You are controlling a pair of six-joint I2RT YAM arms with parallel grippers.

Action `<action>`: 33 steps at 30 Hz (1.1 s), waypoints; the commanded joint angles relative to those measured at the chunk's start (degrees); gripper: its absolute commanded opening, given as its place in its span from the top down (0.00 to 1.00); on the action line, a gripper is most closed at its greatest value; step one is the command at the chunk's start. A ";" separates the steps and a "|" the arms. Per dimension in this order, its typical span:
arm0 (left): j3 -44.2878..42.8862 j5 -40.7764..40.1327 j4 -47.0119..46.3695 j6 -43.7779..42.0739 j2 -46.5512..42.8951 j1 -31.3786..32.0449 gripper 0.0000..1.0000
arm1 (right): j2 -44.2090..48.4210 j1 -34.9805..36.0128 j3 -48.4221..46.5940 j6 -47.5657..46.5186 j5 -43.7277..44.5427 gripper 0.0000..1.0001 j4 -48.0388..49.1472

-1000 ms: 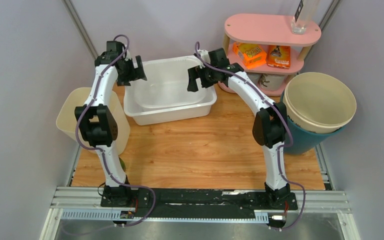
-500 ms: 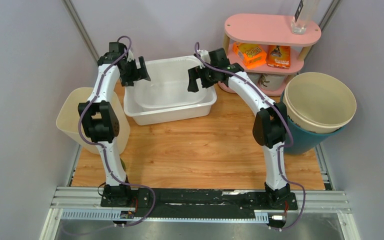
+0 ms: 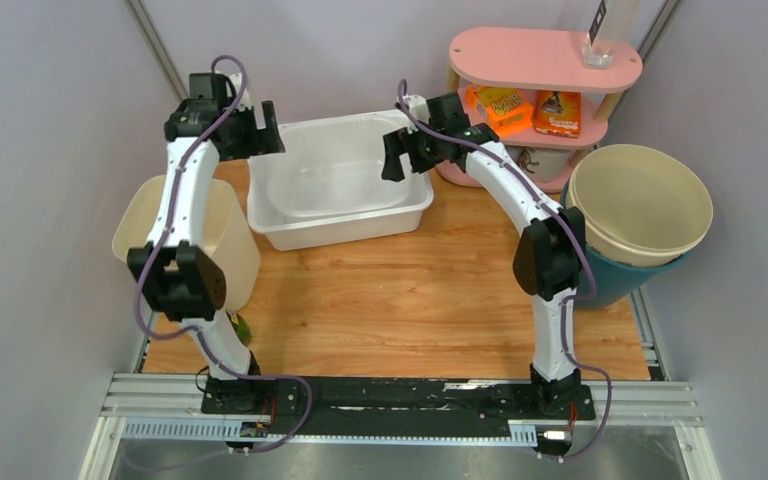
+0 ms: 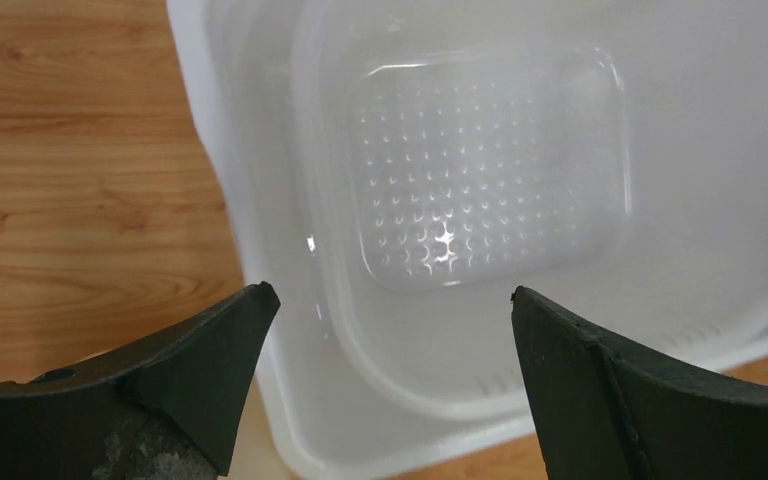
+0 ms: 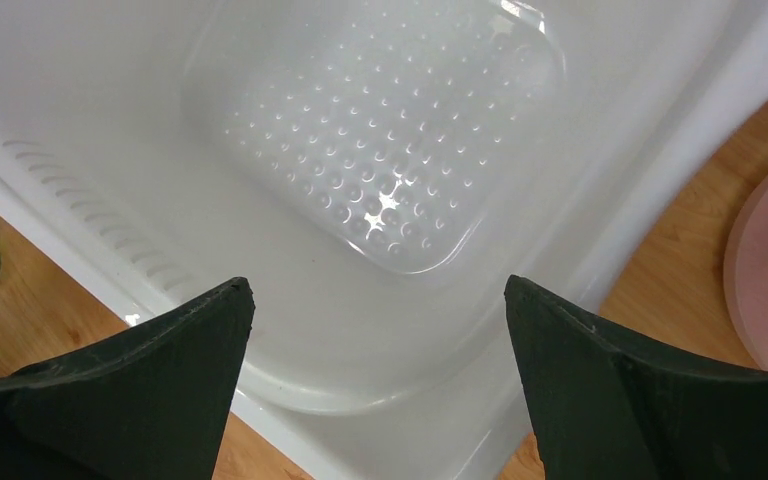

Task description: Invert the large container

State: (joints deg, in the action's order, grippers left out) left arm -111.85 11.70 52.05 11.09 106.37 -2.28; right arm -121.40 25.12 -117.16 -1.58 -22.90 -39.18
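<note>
Black left gripper (image 3: 258, 130), upper left of frame, is shifting outward off the left rim, jaws released and empty. White plastic large container (image 3: 345, 225), upper centre, is sitting mouth-up, long axis running left-right. Right gripper (image 3: 392, 160) is hovering at its right rim, likewise released. Flip evidently done; arms are withdrawing.

tool: left tool (image 4: 390, 293), black fingers (image 4: 190, 370) spread wide, above container
container: container (image 4: 490, 170) white, opaque, open side up, dimpled floor
surface: wooden surface (image 4: 80, 150), visible left of container
</note>
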 commanded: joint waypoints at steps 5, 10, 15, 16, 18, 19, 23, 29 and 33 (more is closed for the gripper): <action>11.88 -4.91 9.37 -13.22 -26.12 -0.08 0.00 | 7.59 -1.87 1.94 -2.46 -0.10 0.00 0.42; 23.94 -11.11 12.17 -21.48 -36.22 -0.01 0.00 | 8.29 -2.48 2.68 -2.31 -0.44 0.00 0.50; 30.53 -16.24 14.57 -22.92 -38.11 -0.13 0.03 | 7.78 -2.90 2.48 -1.25 -2.64 0.00 0.50; 30.94 -16.77 14.41 -23.25 -38.74 -0.15 0.04 | 7.62 -2.93 2.47 -0.85 -2.94 0.00 0.46; 31.77 -17.37 14.96 -24.33 -39.46 -0.14 0.09 | 7.44 -3.29 2.53 0.07 -3.61 0.00 0.50; 32.37 -17.57 15.33 -25.04 -39.60 -0.15 0.13 | 7.41 -3.39 2.62 0.45 -4.09 0.00 0.50; 33.75 -15.25 18.79 -27.30 -39.62 -0.12 0.31 | 7.29 -3.69 3.16 1.26 -5.44 0.00 0.51; 32.59 -9.27 27.47 -26.45 -34.06 -0.13 0.74 | 7.25 -3.85 2.83 1.24 -5.49 0.01 0.72; 31.67 -11.03 26.76 -26.59 -35.95 -0.17 0.89 | 7.23 -3.81 2.48 1.23 -5.82 0.01 0.72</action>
State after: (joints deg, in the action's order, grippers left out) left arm -78.43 -0.05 76.12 -14.68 72.38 -2.28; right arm -115.79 21.54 -114.15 -1.15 -27.11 -39.77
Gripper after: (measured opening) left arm 0.195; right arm 0.995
